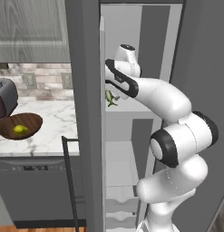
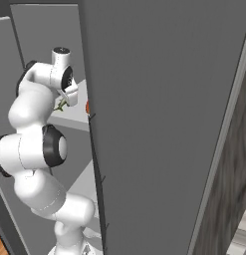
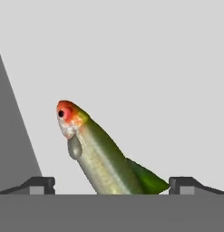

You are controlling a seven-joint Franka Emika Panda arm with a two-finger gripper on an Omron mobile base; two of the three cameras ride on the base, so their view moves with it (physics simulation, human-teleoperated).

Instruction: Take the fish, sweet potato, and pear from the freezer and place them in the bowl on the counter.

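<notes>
White freezer [image 1: 124,131] shelf bears the fish [image 3: 99,156], lying between the wide-open gripper [image 3: 111,185] tips; no writing readable.

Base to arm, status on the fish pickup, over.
Hand open, inside the freezer. Fish between the fingertips, not gripped. Pear already in bowl. Nothing in the way.

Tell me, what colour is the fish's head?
Orange-red, with a dark eye. The slender green, pale-bellied fish shows best in the hand view.
</notes>
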